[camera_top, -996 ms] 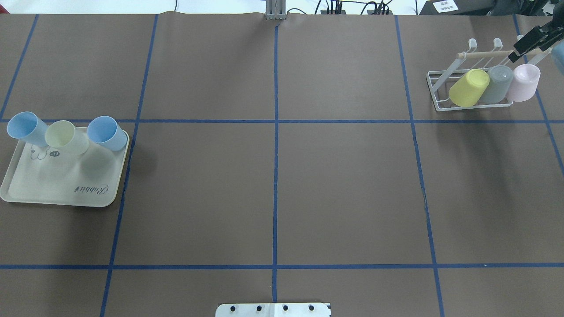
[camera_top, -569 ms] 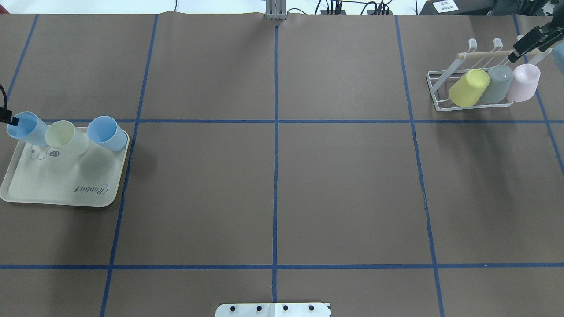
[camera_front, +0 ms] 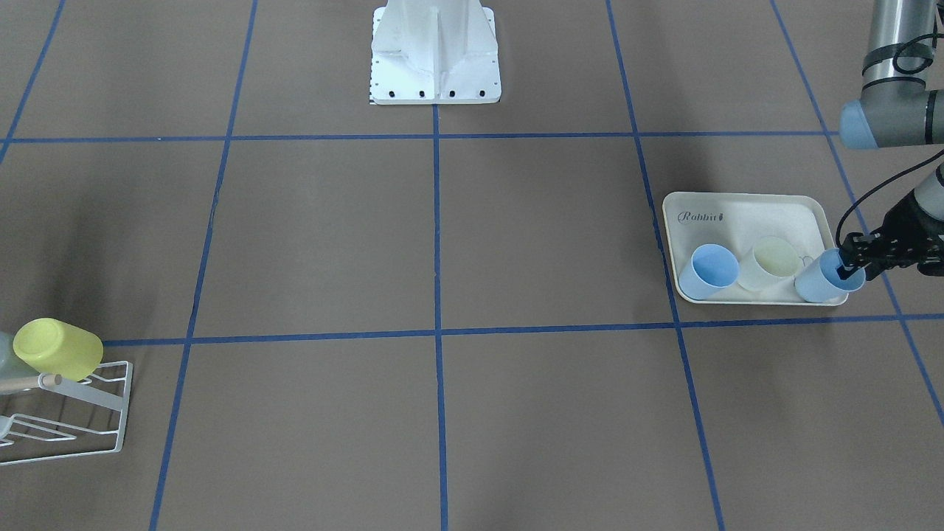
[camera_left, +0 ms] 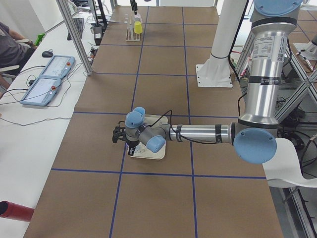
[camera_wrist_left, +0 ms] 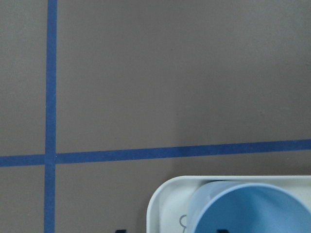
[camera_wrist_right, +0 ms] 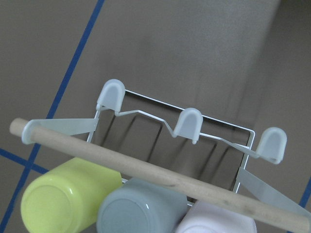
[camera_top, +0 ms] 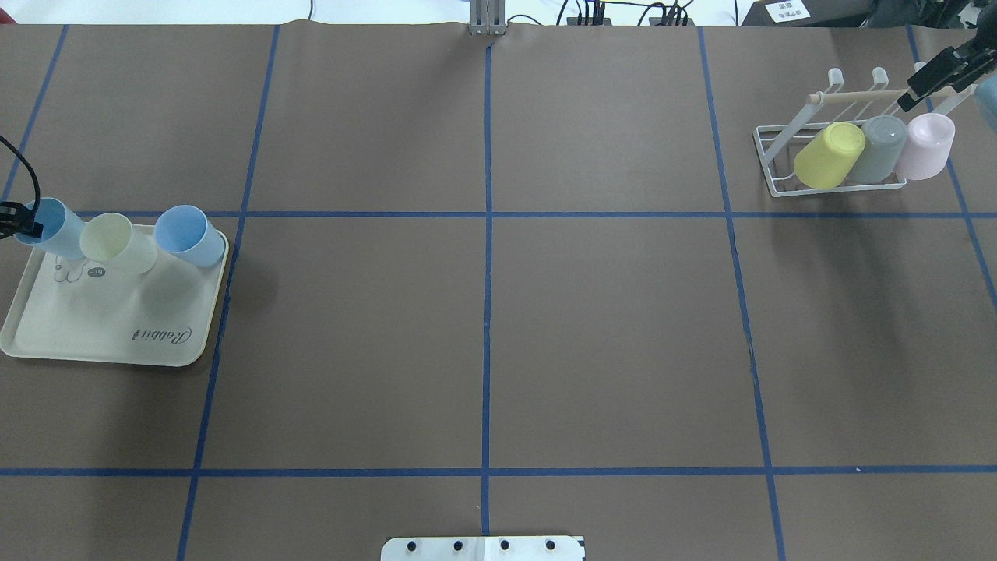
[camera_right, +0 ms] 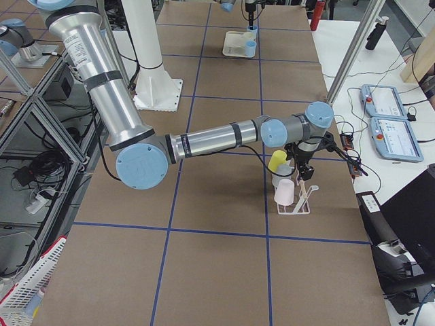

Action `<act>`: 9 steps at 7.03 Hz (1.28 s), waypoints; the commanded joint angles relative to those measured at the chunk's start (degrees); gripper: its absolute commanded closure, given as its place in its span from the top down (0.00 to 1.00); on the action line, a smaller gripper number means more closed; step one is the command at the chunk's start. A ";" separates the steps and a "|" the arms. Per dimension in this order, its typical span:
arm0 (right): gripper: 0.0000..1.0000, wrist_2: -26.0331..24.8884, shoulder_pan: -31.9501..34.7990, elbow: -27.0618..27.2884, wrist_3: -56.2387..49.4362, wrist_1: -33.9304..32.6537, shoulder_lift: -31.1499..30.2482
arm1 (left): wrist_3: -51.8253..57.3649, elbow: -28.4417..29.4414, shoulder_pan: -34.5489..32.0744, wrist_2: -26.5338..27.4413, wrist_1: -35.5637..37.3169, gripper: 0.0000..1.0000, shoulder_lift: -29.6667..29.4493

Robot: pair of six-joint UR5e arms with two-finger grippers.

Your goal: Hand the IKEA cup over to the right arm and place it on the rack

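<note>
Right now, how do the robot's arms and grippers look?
The left arm and right arm are silver tubes with light-blue joint caps and black bands. The left gripper and right gripper are black; a thin black cable loops at the left wrist.

3 cups [camera_top: 117,241] on tray [camera_top: 101,327] robot's L; 3 more on rack [camera_top: 853,95] (far R).

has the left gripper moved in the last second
Yes. The left gripper came in from the overhead view's left edge to the leftmost blue cup on the tray.
</note>
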 commanded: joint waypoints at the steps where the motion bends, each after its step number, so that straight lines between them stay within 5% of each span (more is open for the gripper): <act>1: 1.00 0.00 0.00 -0.09 0.00 0.00 0.00 | 0.94 -0.49 -0.27 -2.49 -0.09 0.00 0.34; 4: 1.00 0.78 0.00 0.26 0.09 0.00 0.00 | 5.44 -2.42 -7.97 -9.85 0.00 0.00 0.79; 6: 1.00 2.02 -0.70 2.88 4.19 0.00 0.00 | 2.30 -8.80 -10.56 -11.04 1.31 0.00 2.53; 9: 1.00 2.02 -5.79 12.28 20.00 0.00 -0.18 | -20.77 -20.94 -10.03 -12.27 3.60 0.00 1.40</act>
